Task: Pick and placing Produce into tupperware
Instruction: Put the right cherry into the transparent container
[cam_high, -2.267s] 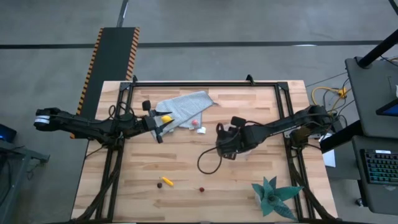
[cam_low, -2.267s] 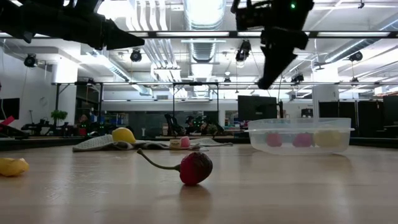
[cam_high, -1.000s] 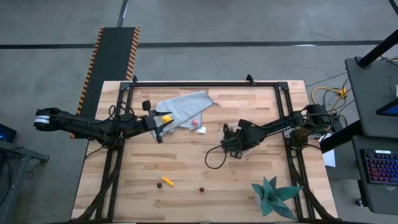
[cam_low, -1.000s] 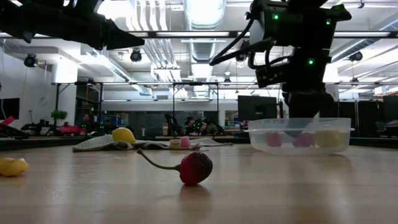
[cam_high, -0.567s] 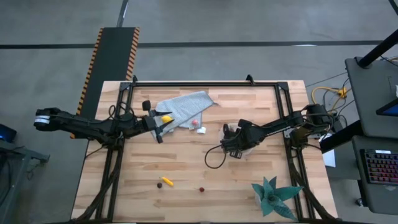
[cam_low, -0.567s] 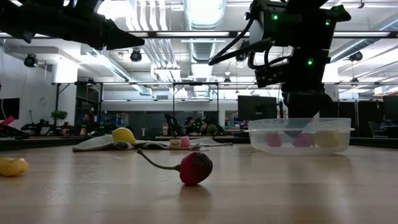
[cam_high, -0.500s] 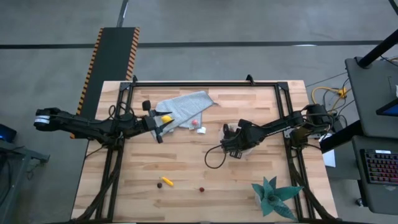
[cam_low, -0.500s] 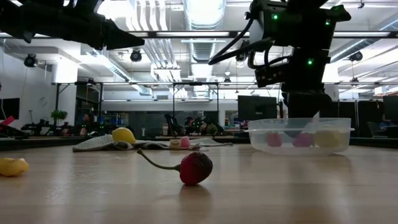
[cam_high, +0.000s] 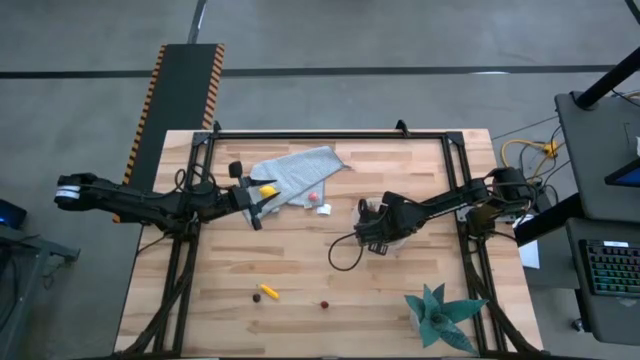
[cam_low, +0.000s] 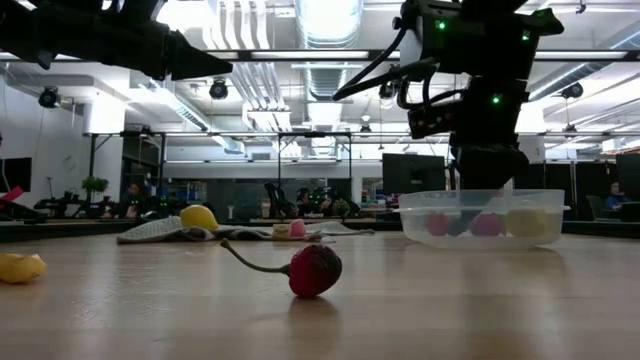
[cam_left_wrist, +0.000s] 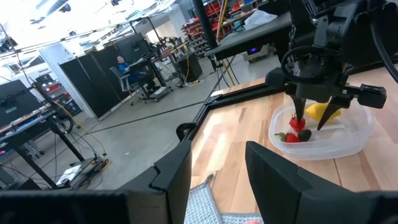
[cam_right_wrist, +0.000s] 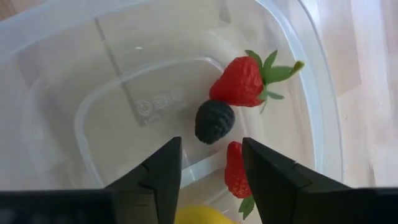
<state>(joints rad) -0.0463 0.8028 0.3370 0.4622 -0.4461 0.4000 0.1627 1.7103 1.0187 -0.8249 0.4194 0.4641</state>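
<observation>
The clear tupperware (cam_right_wrist: 56, 93) sits right of the table's middle. Its floor holds two red strawberries (cam_right_wrist: 242, 81), a dark round berry (cam_right_wrist: 214, 121) and a lemon (cam_right_wrist: 199, 216). My right gripper (cam_right_wrist: 211, 168) points steeply down into it, open, with its fingers above the berry and touching nothing; in the left wrist view it (cam_left_wrist: 311, 121) stands over the tupperware (cam_left_wrist: 348, 140). My left gripper (cam_left_wrist: 217, 180) hovers level and open, high above the grey-blue cloth's (cam_high: 300, 172) left end. A lemon (cam_high: 266, 189) and a strawberry (cam_high: 313, 197) rest on that cloth.
Near the front edge lie an orange-yellow stick (cam_high: 269, 292), a dark brown bit (cam_high: 257, 296) and a cherry (cam_low: 315, 270) with a stem. A small white block (cam_high: 323, 209) lies beside the cloth. A teal spiky plant (cam_high: 440, 315) stands at the front right. A black cable (cam_high: 345, 255) loops below the right gripper.
My right gripper has stayed over the tupperware and has opened its fingers wider. The dark berry has dropped out and now lies on the tupperware's floor between the strawberries.
</observation>
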